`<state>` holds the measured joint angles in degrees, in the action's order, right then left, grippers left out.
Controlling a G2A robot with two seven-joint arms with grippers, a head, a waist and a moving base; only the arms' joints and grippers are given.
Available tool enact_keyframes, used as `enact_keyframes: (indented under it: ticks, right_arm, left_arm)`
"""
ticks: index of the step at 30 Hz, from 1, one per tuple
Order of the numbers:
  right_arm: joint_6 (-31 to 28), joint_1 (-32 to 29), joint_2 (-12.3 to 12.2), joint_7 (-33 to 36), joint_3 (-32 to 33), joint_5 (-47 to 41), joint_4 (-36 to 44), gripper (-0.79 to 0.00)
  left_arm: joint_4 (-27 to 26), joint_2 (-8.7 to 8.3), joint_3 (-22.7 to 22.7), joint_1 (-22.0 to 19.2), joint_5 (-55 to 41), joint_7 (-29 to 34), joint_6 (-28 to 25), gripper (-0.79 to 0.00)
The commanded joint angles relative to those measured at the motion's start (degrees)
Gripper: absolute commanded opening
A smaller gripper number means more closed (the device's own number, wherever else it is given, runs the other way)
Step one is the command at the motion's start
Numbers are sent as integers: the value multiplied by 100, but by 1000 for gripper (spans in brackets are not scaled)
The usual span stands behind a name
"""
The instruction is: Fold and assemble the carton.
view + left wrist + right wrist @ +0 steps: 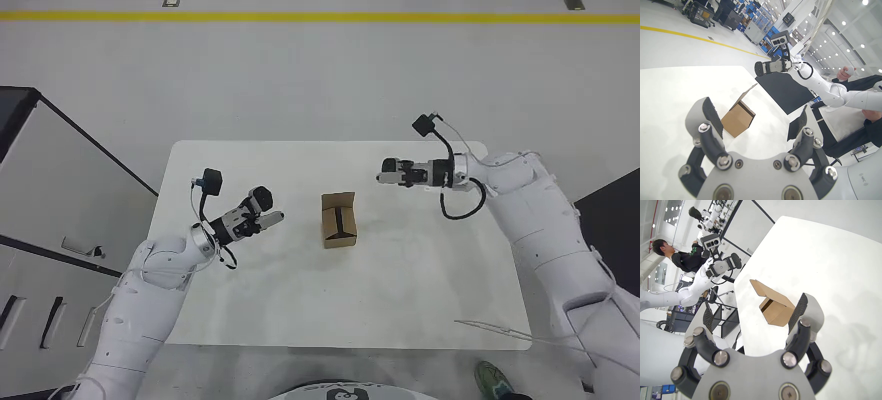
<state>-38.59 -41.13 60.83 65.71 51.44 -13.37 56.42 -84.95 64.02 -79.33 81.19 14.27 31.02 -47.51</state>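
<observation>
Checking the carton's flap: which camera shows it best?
Right wrist view: the carton shows its raised flap and open mouth. Left wrist view shows a closed side, flap nearly edge-on; top view looks straight down.

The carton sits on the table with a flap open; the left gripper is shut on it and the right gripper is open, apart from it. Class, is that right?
No. The left gripper is not shut on the carton: the left wrist view shows its jaws open, apart from it. The rest holds: carton on the table, flap open, right gripper open.
</observation>
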Motion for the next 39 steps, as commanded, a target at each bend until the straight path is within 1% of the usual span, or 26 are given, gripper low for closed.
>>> enact_keyframes:
  ticks: [1, 8, 12, 14, 18, 20, 22, 25, 28, 31, 34, 35, 36, 37, 38, 39]
  right_arm:
    - [24, 213, 37, 24, -262, -52, -102, 0]
    - [24, 213, 37, 24, -262, -52, -102, 0]
    - [43, 197, 37, -8, -262, -44, -93, 0]
    - [89, 141, 29, -136, -236, 21, -16, 0]
    - [13, 166, 18, -11, -201, 13, -89, 0]
    - [-28, 189, 17, -30, -221, 79, -129, 0]
    - [-128, 201, 5, -129, -281, 321, -177, 0]
    - [-245, 181, -5, -246, -434, 472, -266, 0]
    - [-279, 223, -9, -280, -620, 396, -324, 0]
    - [-283, 303, 5, -284, -796, 27, -399, 0]
    - [-298, 419, 58, -300, -945, -368, -478, 0]
    - [-290, 455, 78, -292, -1004, -458, -484, 0]
    - [-286, 497, 97, -287, -1063, -503, -506, 0]
    - [-292, 534, 117, -294, -1119, -544, -539, 0]
    - [-300, 553, 139, -302, -1158, -638, -605, 0]
    - [-293, 569, 163, -295, -1192, -769, -659, 0]
  left_arm:
    - [0, 0, 0, 0, 0, 1, -1, 0]
    - [-40, -1, -17, 17, 56, -71, 37, 0]
    - [-23, 20, 153, 149, 505, -283, 255, 0]
    - [82, 56, 356, 174, 676, -447, 349, 0]
    - [280, 156, 781, 87, 1002, -920, 706, 0]
    - [273, 194, 892, 68, 1103, -1200, 855, 0]
    - [234, 210, 909, 87, 1274, -1448, 1039, 0]
    - [138, 216, 915, 169, 1439, -1628, 1265, 0]
    - [40, 207, 944, 251, 1440, -1454, 1394, 0]
    - [106, 176, 962, 246, 1370, -962, 1357, 0]
    - [257, 138, 984, 77, 1374, -289, 1358, 0]
    - [286, 131, 973, 43, 1258, -195, 1297, -105]
    - [313, 121, 965, 9, 1211, -88, 1237, -191]
    - [321, 110, 954, -33, 1226, 5, 1177, -302]
    - [310, 101, 927, -62, 1225, 12, 1121, -579]
    - [274, 89, 884, -86, 1277, -9, 1112, -785]
